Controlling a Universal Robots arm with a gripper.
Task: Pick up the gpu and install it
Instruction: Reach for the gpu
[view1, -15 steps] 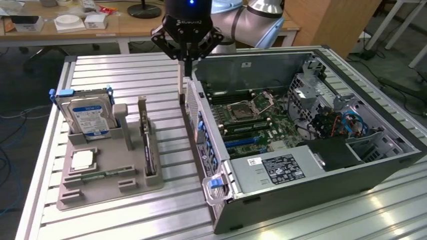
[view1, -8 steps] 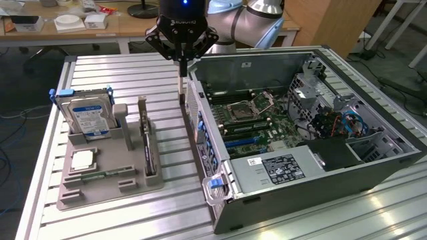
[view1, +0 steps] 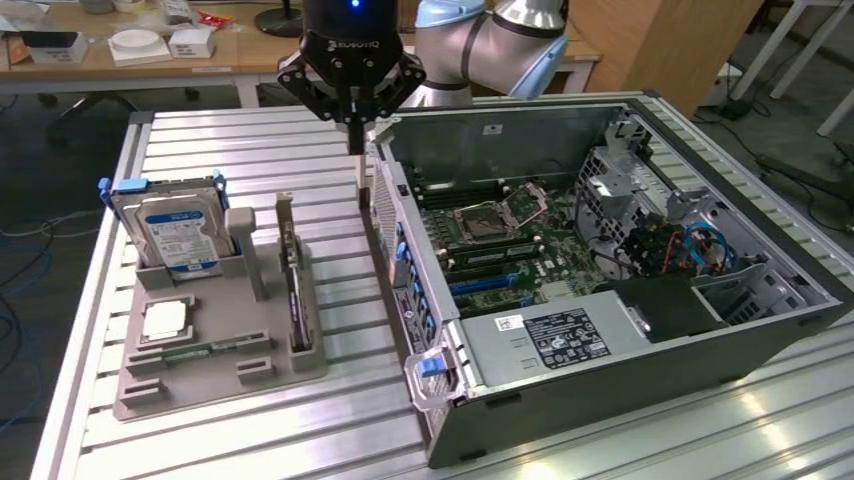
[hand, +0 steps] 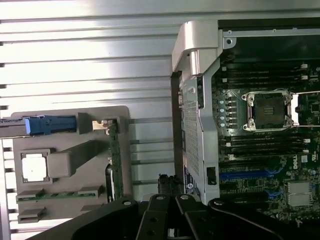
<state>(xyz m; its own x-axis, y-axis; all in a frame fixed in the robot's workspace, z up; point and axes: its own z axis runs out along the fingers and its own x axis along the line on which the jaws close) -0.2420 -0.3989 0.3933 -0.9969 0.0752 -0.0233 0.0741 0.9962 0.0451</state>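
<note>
Early stage of the task, with nothing of it yet accomplished. The gpu (view1: 294, 292) stood on edge in a slot of the grey holder (view1: 147, 385) on the slatted bench (view1: 240, 130), its silver bracket rising at one end. It shared the holder with an upright hard drive (view1: 171, 228), a processor (view1: 163, 320) and a memory stick (view1: 200, 352). The gripper (view1: 358, 145) hung above the bench between the holder and the open computer case (view1: 641, 370), close beside the case's rear wall and well apart from the gpu. Its jaws were closed together on nothing. In the wrist view the gpu (hand: 116, 160) appeared edge-on along the holder's side nearest the case. The gripper (hand: 172, 215) lay over the strip of bench between the two. The expansion slots (view1: 483, 285) on the motherboard (view1: 534, 240) lay bare, with no card seated. By this evidence the grasp, the lift, the transfer and the seating in the case were all judged undone
</note>
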